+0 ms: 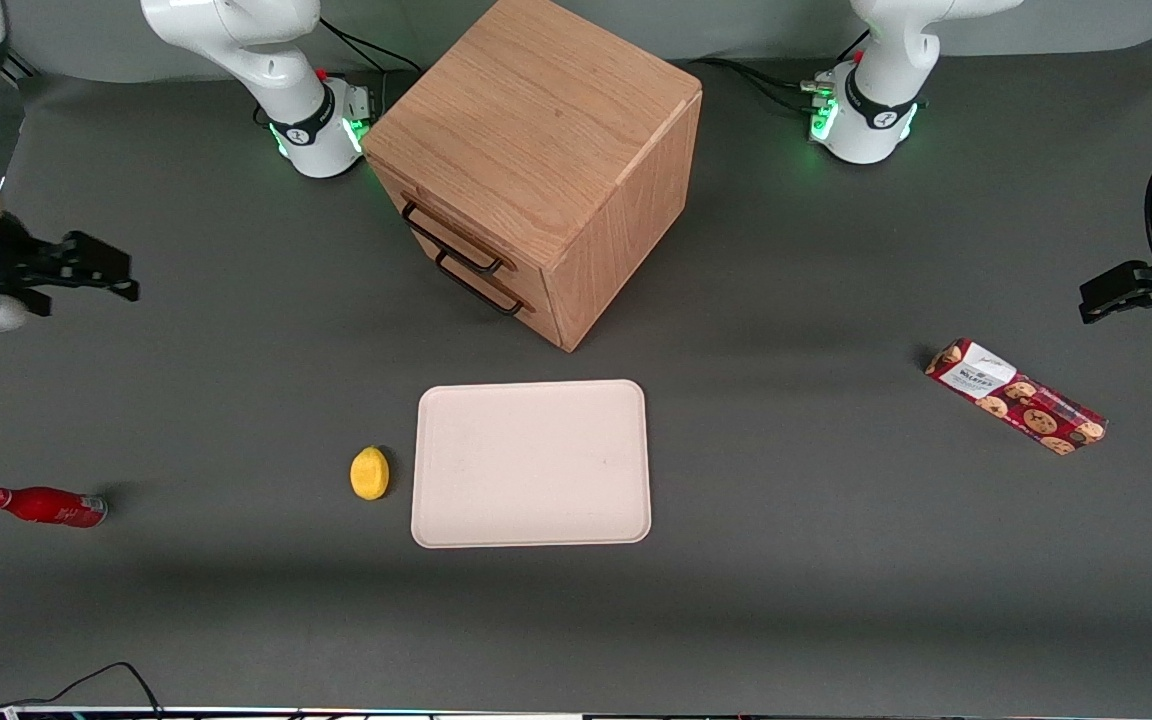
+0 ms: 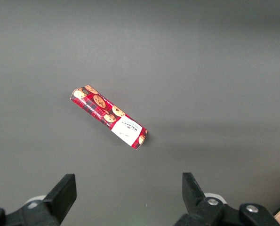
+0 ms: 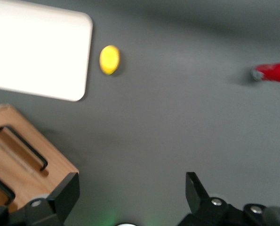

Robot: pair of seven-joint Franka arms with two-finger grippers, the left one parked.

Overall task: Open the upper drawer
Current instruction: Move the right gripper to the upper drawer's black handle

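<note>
upper drawer [image 1: 456, 238] shut, gripper [image 1: 101, 268] well apart, jaws spread

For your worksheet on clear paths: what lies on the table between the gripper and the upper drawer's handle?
Nothing: in the front view only bare grey table separates the open gripper, at the working arm's end, from the upper drawer.

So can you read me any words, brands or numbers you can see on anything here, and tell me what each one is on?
"WALKERS", uncertain: white label on the red cookie box, small print.
Other print on that label: too small to read.
Red bottle: white marking, too small to read.
Arm bases: dark band with a logo, unreadable.
Oak cabinet, upper drawer, tray, lemon: no text.
Gripper, open, toward the working arm's end: no text.
</note>
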